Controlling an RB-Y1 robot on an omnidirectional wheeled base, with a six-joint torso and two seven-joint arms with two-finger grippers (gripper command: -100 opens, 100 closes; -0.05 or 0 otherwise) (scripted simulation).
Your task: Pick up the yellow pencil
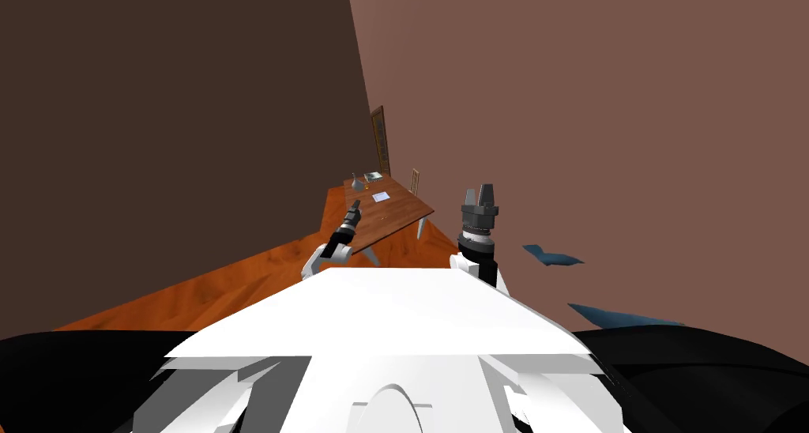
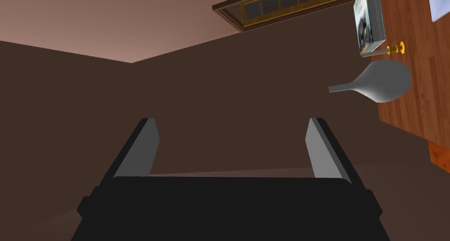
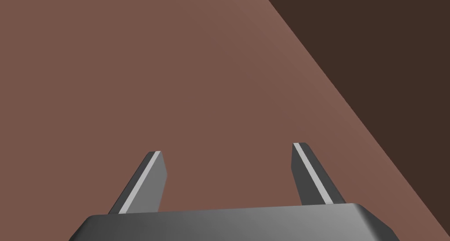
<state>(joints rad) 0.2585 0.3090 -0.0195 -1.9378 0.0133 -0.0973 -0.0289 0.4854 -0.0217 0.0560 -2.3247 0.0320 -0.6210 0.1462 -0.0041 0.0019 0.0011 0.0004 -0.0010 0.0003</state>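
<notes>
A wooden table [image 1: 395, 208] stands well ahead of me by the brown wall. In the left wrist view a small yellow item with a thin grey shaft [image 2: 394, 49], which looks like a candlestick, stands on the table [image 2: 417, 97] between a book [image 2: 369, 23] and a grey vase [image 2: 380, 81]. In the head view it is a tiny yellow speck [image 1: 366, 180]. My left gripper [image 1: 355, 205] [image 2: 233, 139] is open and empty, held in the air short of the table. My right gripper [image 1: 480, 193] [image 3: 228, 163] is raised beside my chest, open and empty.
A white sheet [image 1: 381, 196] lies mid-table, and a chair [image 1: 415, 181] stands at the table's far side. A framed panel [image 1: 381, 140] hangs on the wall behind. Two blue flat shapes [image 1: 553, 256] [image 1: 624, 316] lie to my right. Orange wood floor [image 1: 237, 282] lies between me and the table.
</notes>
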